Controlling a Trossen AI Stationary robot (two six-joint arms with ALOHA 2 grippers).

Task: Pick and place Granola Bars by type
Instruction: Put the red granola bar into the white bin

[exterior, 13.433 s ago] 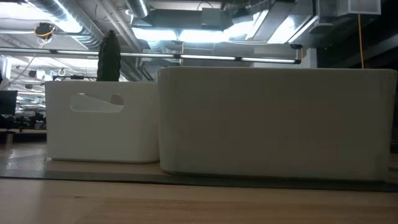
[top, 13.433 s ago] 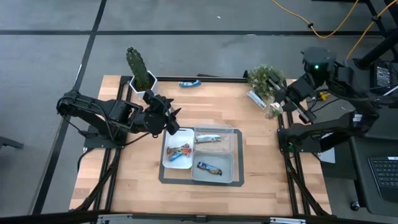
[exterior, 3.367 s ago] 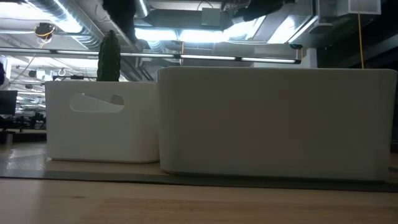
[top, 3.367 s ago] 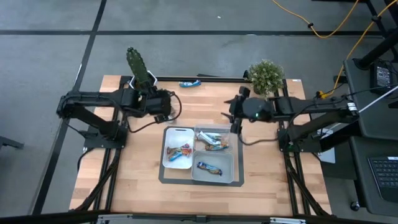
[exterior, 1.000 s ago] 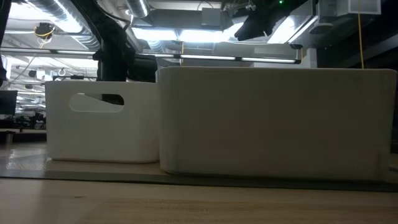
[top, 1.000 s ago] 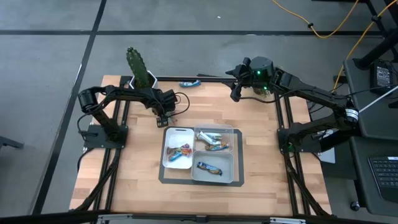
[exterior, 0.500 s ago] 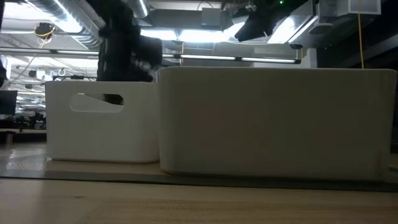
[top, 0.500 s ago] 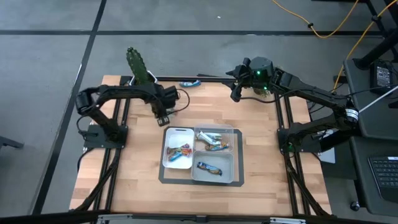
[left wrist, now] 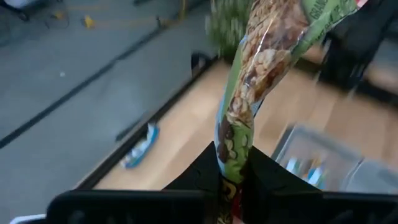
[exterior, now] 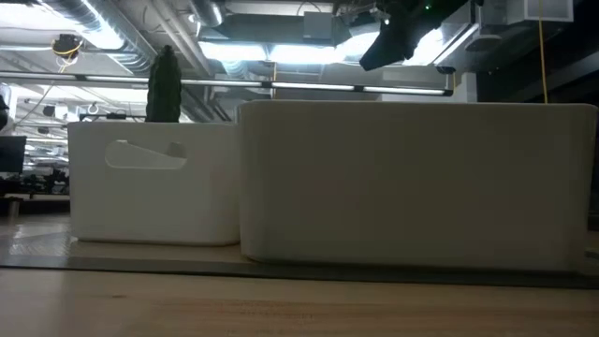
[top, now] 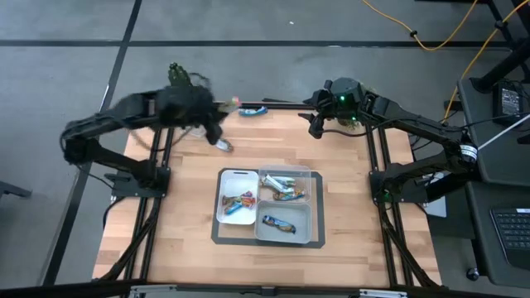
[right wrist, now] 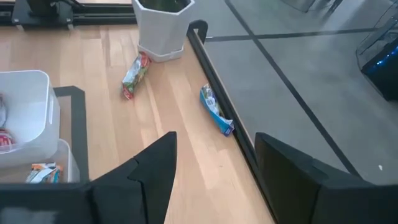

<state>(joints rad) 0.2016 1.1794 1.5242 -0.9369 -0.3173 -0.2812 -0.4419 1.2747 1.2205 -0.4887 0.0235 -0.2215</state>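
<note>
Clamping a green-wrapped granola bar [left wrist: 249,81] between closed fingers, the left gripper [left wrist: 231,177] hangs over the table's far left (high view blurred); the right gripper [right wrist: 214,165], fingers apart and empty, hovers far right.

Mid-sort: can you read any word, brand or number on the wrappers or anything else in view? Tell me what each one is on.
"GRAN": the start of a word, blurred and cut off at the picture's edge, on the green bar clamped in the left gripper.
Blue bar at the table's edge: print too small to read.
Bars in the tray: too small to read.
Nothing else legible.
</note>
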